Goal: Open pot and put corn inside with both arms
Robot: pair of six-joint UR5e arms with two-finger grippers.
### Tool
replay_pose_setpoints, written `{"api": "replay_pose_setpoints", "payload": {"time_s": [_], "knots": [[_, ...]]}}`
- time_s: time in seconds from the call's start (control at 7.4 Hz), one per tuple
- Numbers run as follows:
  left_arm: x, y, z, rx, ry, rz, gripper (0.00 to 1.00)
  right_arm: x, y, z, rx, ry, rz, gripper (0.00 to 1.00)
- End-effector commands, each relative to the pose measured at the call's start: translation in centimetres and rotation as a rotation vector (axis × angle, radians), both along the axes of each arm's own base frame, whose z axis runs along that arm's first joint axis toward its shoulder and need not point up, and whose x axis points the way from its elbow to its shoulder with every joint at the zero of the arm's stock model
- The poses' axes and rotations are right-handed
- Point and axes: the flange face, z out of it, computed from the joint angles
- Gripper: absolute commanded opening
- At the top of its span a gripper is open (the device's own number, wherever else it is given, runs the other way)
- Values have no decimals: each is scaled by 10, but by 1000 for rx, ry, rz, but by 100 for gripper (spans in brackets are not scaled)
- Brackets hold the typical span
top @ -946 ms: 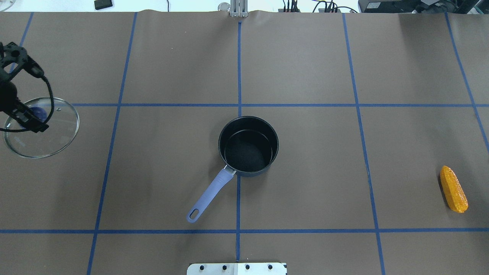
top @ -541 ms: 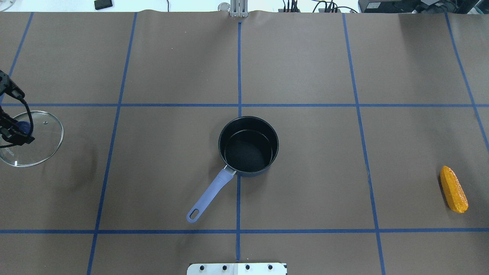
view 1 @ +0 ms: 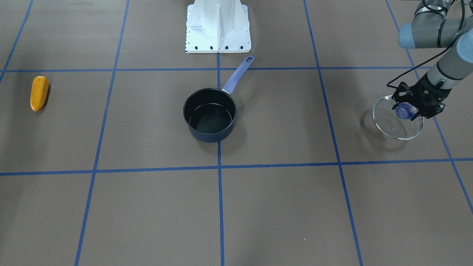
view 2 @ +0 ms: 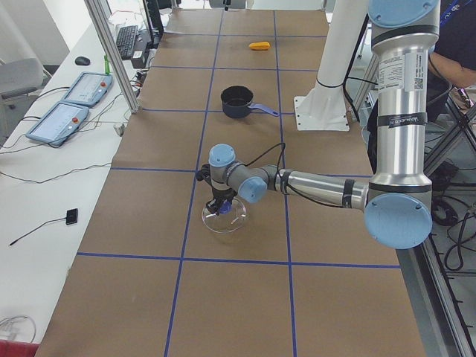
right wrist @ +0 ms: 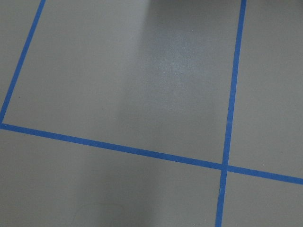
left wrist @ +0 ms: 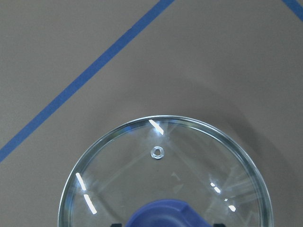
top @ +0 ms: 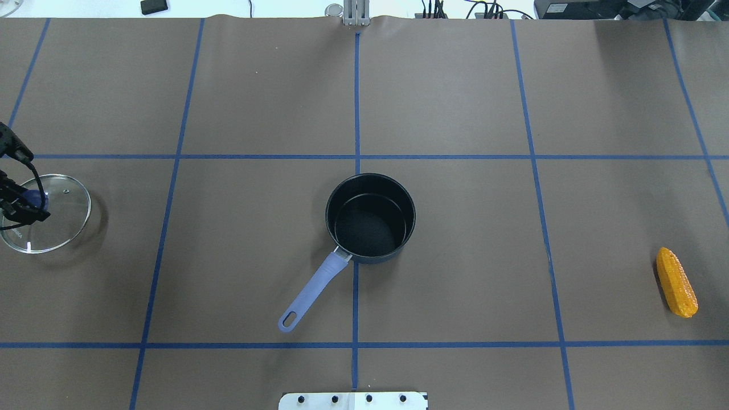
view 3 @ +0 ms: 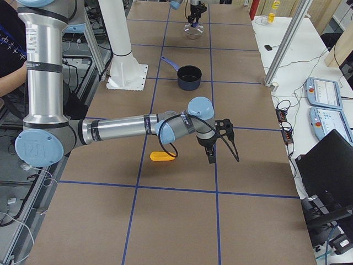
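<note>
The dark pot (top: 364,228) with a lilac handle (top: 312,291) stands open at the table's middle. My left gripper (top: 25,202) is shut on the blue knob (view 1: 402,111) of the glass lid (top: 62,216) at the table's far left, low over the surface; I cannot tell whether it touches. The left wrist view shows the lid (left wrist: 161,184) flat below. The orange-yellow corn (top: 676,282) lies at the far right. My right gripper (view 3: 210,157) shows only in the exterior right view, above the table beside the corn (view 3: 162,156); it is open.
The white base mount (view 1: 218,26) sits at the robot's edge of the table. Blue tape lines (top: 356,114) grid the brown table cover. A person sits beside the robot in the side views.
My left gripper has carried the lid further left and down toward the table; the lid looks smaller and its shadow has closed in. Pot and corn have not moved.
</note>
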Motion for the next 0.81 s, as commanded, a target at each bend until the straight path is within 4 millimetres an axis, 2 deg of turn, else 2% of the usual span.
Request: {"api": "replay_pose_setpoints", "payload": {"time_s": [0.0,0.14,0.27,0.54,0.68], "knots": [[4,-4,10,17,10,3,43,-2,0,0,-1,0,-4,100],[5,-4,9,20,12,3,66,-3,0,0,-1,0,-6,100],[5,-5,8,28,16,2,97,-3,0,0,-1,0,-6,100],[4,-4,2,16,30,-26,98,-5,-1,-1,1,0,-9,100],[-6,-9,2,-16,27,-68,98,-5,-1,-1,1,0,-9,100]]}}
